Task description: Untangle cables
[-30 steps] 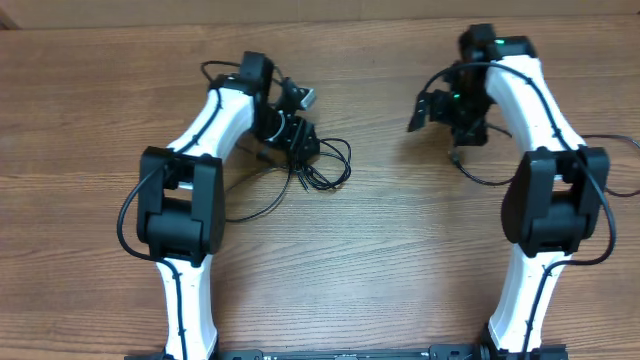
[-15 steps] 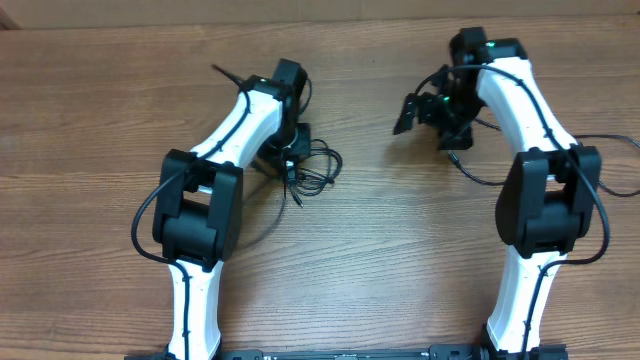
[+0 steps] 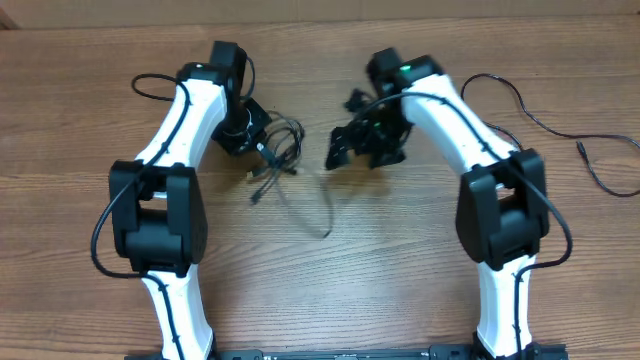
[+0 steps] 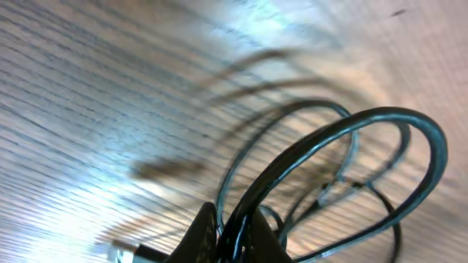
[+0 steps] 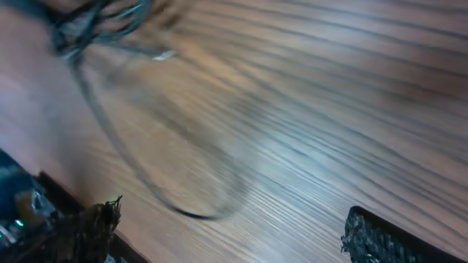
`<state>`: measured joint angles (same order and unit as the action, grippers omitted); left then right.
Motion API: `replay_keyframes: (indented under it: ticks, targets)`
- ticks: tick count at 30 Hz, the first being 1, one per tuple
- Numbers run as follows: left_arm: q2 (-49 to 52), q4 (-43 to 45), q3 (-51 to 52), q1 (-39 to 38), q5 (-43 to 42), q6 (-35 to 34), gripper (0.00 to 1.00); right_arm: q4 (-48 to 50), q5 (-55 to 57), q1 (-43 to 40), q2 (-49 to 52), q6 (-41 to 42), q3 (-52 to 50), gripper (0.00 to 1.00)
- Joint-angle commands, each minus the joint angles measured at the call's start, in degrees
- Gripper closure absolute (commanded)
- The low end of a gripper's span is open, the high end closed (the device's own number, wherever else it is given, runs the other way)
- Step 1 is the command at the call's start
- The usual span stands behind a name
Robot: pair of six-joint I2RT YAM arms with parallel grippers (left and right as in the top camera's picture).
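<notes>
The cables (image 3: 280, 145) form a small black tangle at the table's upper middle, and one strand (image 3: 322, 205) trails down toward the front. My left gripper (image 3: 258, 140) is shut on the tangle's left side. In the left wrist view its gripper (image 4: 232, 237) pinches black loops (image 4: 409, 128) that arch out above the wood. Just right of the tangle my right gripper (image 3: 360, 150) stands open, holding nothing. The right wrist view is blurred: the gripper (image 5: 234, 234) is spread wide over bare wood, the tangle (image 5: 88, 22) is at top left, and a trailing loop (image 5: 197, 212) lies between.
A separate thin black cable (image 3: 545, 120) with a small plug (image 3: 580, 148) lies loose at the far right of the wooden table (image 3: 400, 260). A thicker wire (image 3: 150, 82) loops off the left arm.
My left gripper has shut on the tangle and pulled it left and up. The right arm has swung left to just beside the tangle, still open.
</notes>
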<state>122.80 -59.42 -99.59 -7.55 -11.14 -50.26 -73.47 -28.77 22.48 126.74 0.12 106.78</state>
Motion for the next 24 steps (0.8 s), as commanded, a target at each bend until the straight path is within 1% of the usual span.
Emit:
replay_keyframes:
  ticks: [1, 3, 5, 6, 8, 11, 14, 19, 24]
  targets:
    - [-1.73, 1.22, -0.66, -0.76, -2.56, -4.2, 0.96, 2.4, -3.93, 2.45, -1.49, -1.22, -0.31, 0.0]
    - [-1.7, 1.14, -0.44, -0.94, -2.47, -3.76, 0.96, 3.26, -4.96, 3.65, -1.46, -1.25, -0.31, 0.0]
    - [-1.7, 0.94, -0.24, -1.07, -2.43, -1.09, 0.96, 3.85, -4.35, 4.57, -1.46, -1.25, -0.31, 0.0]
    - [-1.68, 0.83, -0.04, -1.09, -2.43, 1.68, 0.96, 4.24, -4.39, 4.98, -1.46, -1.22, -0.31, 0.0]
    - [-1.68, 0.39, 0.11, -1.09, -2.4, 4.44, 0.96, 4.63, -4.37, 5.33, -1.46, -1.22, -0.31, 0.0]
    - [-1.62, -1.05, 0.13, -1.09, -1.95, 11.3, 0.96, 4.87, -4.31, 5.53, -1.46, -1.29, -0.31, 0.0]
    - [-1.62, -1.81, 0.13, -1.09, -1.9, 16.63, 0.96, 5.77, -4.33, 5.49, -1.46, -1.29, -0.31, 0.0]
    - [-1.6, -1.25, 0.13, -1.09, -1.64, 21.07, 0.95, 6.84, -4.33, 5.46, -1.46, -1.29, -0.33, 0.0]
    - [-1.6, -0.11, 0.13, -1.11, -0.22, 21.16, 0.96, 7.72, -4.33, 5.49, -1.46, -1.29, -0.33, 0.0]
